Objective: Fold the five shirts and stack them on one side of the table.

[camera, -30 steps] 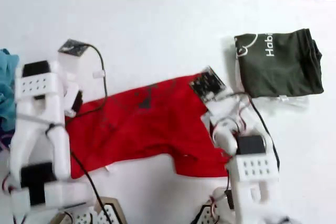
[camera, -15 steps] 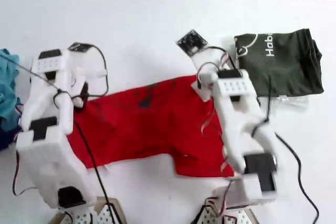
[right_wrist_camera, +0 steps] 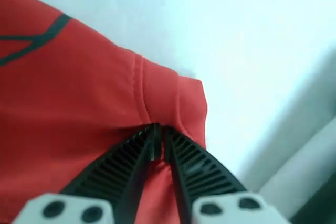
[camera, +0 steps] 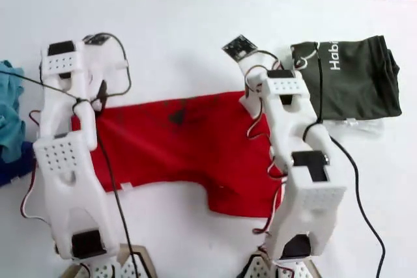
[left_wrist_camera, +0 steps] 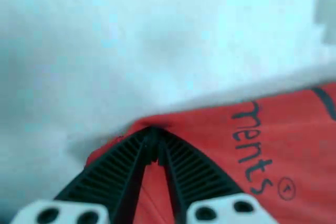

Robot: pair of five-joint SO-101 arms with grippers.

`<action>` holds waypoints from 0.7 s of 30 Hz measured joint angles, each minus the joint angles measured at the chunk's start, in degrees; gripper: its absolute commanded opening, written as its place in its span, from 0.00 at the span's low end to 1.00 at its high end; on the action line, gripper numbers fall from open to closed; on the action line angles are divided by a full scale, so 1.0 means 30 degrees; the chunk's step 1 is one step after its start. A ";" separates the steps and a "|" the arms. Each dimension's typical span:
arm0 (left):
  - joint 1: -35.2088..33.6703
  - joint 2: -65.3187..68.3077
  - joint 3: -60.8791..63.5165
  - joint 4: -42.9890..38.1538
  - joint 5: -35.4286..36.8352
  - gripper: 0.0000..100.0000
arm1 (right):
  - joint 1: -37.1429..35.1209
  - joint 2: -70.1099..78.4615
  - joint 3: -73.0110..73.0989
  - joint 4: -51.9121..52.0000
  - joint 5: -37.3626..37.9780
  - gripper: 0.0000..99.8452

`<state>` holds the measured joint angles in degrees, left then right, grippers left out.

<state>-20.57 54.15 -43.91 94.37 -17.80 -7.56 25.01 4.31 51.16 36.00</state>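
Observation:
A red shirt with dark print lies spread across the middle of the white table. My left gripper is shut on the red shirt at its far left corner; in the high view that arm stands over the shirt's left end. My right gripper is shut on the red shirt at a hemmed far corner, and its arm covers the shirt's right end. A folded dark green shirt lies at the far right.
A teal garment with a blue one under it sits at the table's left edge. Cables trail from both arms over the red shirt. The far edge of the table is bare white.
Both arms have moved slightly toward the far side of the table, holding the shirt's far corners. The red shirt now lies flatter and wider, its far edge straighter.

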 measured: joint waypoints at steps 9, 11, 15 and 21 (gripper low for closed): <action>-0.0029 0.4484 -0.9407 0.2344 -0.0029 0.03 | -0.0029 0.2549 -0.6418 0.3282 0.0000 0.02; -0.0147 0.4513 -0.9729 0.2344 -0.0029 0.03 | -0.0029 0.2549 -0.7678 0.4571 0.0000 0.02; -0.0264 0.4220 -0.9436 0.2344 -0.0029 0.03 | -0.0029 0.2286 -0.8586 0.6652 0.0000 0.02; 0.0703 -0.0527 -0.4542 0.2344 -0.0029 0.03 | -0.0029 -0.0264 -0.8615 0.9055 -0.0352 0.02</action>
<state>-18.46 52.57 -57.54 101.41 -17.89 -7.65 24.22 -21.54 78.33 34.95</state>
